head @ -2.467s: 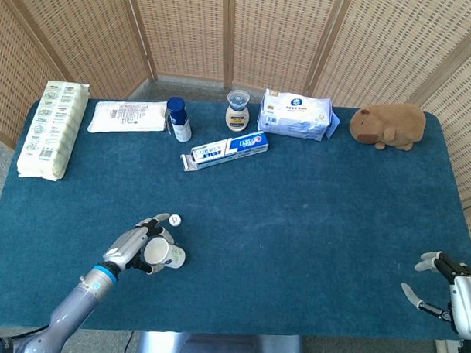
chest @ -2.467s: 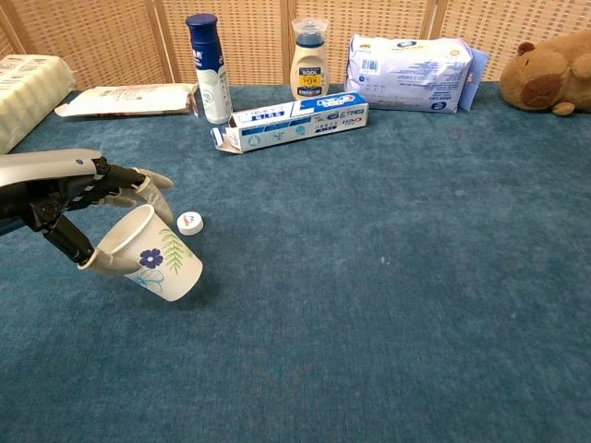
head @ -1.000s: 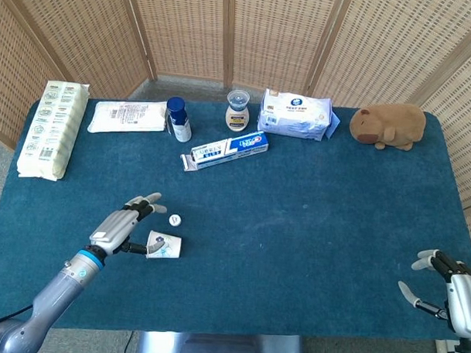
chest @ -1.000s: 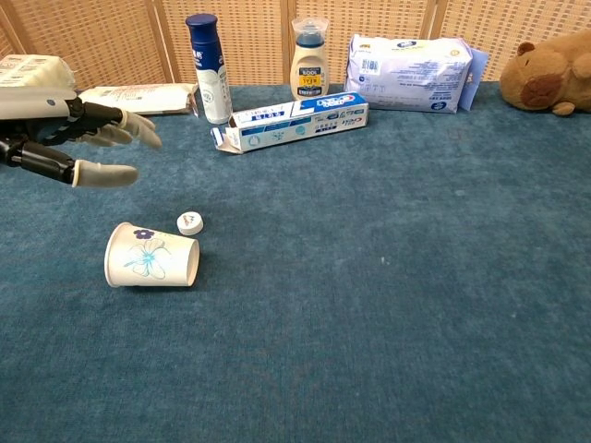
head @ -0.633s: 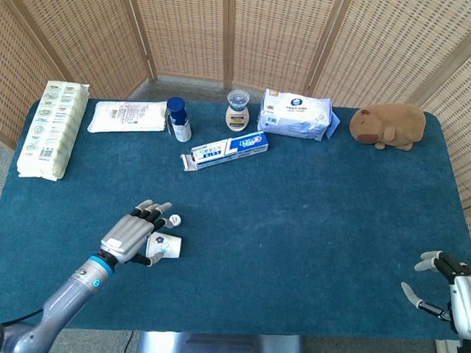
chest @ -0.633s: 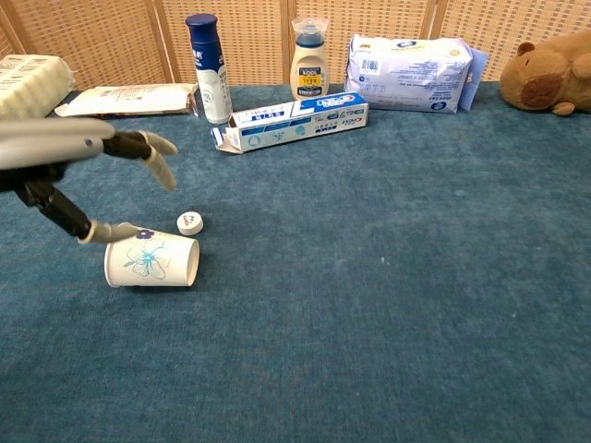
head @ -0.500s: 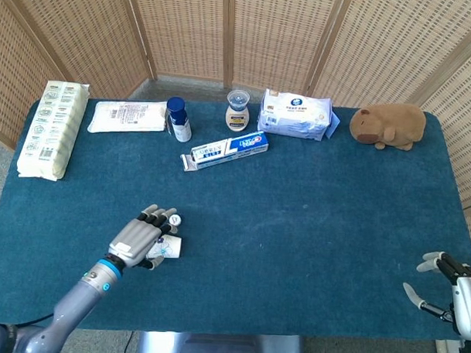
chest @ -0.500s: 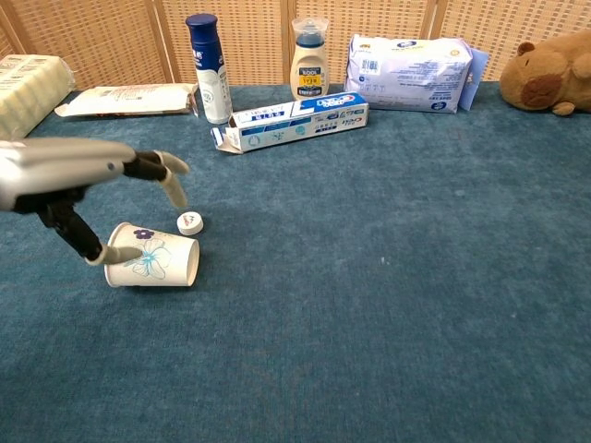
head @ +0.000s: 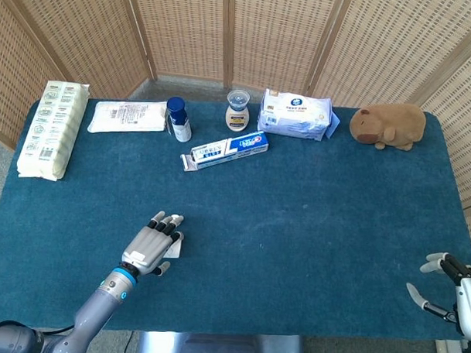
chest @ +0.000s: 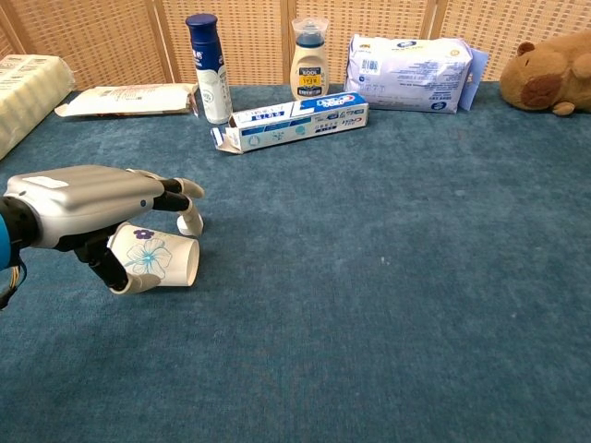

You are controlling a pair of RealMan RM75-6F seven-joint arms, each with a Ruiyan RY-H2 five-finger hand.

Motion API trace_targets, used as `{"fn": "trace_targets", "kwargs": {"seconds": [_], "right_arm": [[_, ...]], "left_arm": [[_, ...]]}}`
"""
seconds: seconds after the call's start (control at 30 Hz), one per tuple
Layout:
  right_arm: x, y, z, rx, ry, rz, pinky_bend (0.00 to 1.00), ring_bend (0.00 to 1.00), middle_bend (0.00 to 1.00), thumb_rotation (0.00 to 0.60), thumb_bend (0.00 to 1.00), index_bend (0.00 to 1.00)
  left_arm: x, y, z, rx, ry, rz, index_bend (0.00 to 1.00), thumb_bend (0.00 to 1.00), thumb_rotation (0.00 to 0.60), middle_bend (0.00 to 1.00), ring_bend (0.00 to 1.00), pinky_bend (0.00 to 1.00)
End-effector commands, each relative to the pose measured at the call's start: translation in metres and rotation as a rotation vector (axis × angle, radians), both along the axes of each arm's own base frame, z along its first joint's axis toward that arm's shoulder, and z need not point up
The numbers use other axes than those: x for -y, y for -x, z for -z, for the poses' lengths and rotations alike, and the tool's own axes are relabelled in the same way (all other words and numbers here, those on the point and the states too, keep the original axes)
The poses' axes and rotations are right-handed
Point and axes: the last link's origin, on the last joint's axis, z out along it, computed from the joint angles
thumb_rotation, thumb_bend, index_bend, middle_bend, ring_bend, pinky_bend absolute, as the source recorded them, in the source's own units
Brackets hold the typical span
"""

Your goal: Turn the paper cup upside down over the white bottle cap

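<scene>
Two hands show: the left hand arches over the paper cup, which lies on its side on the blue table with a blue flower print on its wall, thumb under it and fingers spread above, though a firm grip cannot be told. Its fingertips hide the white bottle cap. At the near right edge the right hand rests with fingers apart, holding nothing; the toothpaste box carries blue lettering too small to read.

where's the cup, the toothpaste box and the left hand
cup (chest: 159,259), chest view, flowered side wall
toothpaste box (chest: 294,122), chest view, front face
left hand (chest: 88,205), chest view, back of the hand
</scene>
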Motion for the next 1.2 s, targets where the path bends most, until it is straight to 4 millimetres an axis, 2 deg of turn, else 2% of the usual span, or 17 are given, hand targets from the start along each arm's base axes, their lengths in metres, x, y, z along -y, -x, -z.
{"fn": "trace_targets", "kwargs": {"seconds": [0.03, 0.7, 0.87, 1.2], "right_arm": [[0.0, 0.0, -0.001, 0.0, 0.001, 0.0, 0.37, 0.44, 0.38, 0.425, 0.3, 0.48], [-0.002, 0.003, -0.011, 0.016, 0.028, 0.012, 0.37, 0.44, 0.38, 0.426, 0.3, 0.48], [-0.002, 0.003, -0.012, 0.016, 0.035, 0.011, 0.37, 0.44, 0.38, 0.421, 0.3, 0.48], [-0.003, 0.001, -0.013, 0.015, 0.037, 0.008, 0.37, 0.44, 0.38, 0.424, 0.3, 0.48]], "left_arm": [[0.001, 0.001, 0.003, -0.011, -0.018, 0.007, 0.24, 0.32, 0.458, 0.01, 0.0, 0.03], [0.008, 0.001, 0.031, -0.015, -0.068, 0.02, 0.24, 0.32, 0.463, 0.01, 0.0, 0.03], [0.008, 0.001, 0.031, -0.01, -0.094, 0.03, 0.24, 0.32, 0.456, 0.01, 0.0, 0.03], [0.004, 0.002, 0.016, -0.049, -0.102, 0.128, 0.23, 0.29, 0.46, 0.0, 0.0, 0.03]]}}
